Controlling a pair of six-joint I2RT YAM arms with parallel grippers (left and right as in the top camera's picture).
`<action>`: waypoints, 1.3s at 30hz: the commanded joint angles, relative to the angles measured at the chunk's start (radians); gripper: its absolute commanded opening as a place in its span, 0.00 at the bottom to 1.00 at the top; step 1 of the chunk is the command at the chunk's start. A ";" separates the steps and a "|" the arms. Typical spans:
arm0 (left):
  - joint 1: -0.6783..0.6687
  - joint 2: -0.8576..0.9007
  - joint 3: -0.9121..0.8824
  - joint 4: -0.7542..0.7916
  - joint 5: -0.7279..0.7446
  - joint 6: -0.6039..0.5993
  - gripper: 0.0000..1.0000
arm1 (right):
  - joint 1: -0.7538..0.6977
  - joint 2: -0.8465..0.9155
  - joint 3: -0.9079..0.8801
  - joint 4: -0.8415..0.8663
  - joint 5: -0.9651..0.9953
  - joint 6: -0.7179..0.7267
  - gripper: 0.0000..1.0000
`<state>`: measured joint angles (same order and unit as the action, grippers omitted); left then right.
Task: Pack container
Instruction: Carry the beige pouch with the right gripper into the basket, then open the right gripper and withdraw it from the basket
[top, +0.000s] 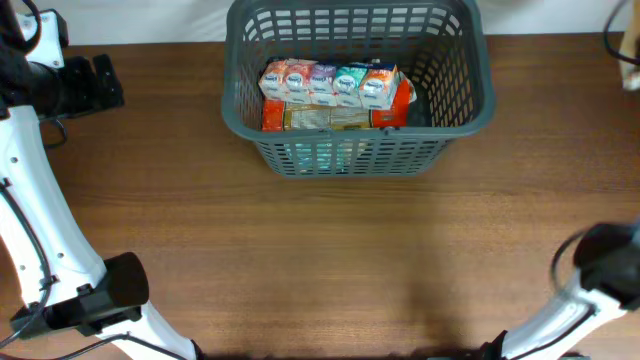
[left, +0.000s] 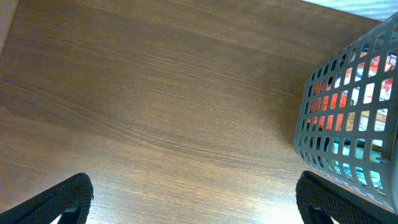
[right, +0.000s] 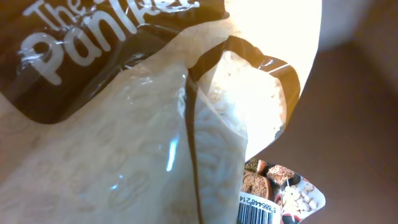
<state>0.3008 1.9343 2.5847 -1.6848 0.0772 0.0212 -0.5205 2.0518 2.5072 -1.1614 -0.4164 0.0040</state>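
The dark grey lattice container (top: 470, 105) stands at the far middle of the table. It holds a row of small cartons (top: 330, 83) on top of flat snack packs (top: 330, 118). My left gripper (left: 199, 208) is open and empty over bare wood, left of the container (left: 348, 118); it also shows in the overhead view (top: 100, 85). The right wrist view is filled by a clear bag of pale grains (right: 155, 137) with a dark label. A label with a barcode (right: 273, 199) shows on the bag. The right fingers are hidden behind the bag.
The wooden table (top: 330, 260) stretches in front of the container. My left arm (top: 40, 230) runs along the left edge. My right arm (top: 600, 270) leaves the frame at the lower right.
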 joint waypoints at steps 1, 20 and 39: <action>0.003 -0.008 0.009 -0.002 0.001 -0.010 0.99 | 0.142 -0.113 0.094 -0.030 -0.070 -0.034 0.04; 0.003 -0.008 0.009 -0.002 0.001 -0.010 0.99 | 0.750 0.150 0.081 -0.021 0.392 -0.628 0.25; 0.003 -0.008 0.009 -0.002 0.001 -0.010 0.99 | 0.769 0.189 0.102 -0.147 0.378 -0.399 0.04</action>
<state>0.3008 1.9343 2.5847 -1.6855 0.0776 0.0212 0.2356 2.3203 2.5820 -1.2949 -0.0299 -0.4995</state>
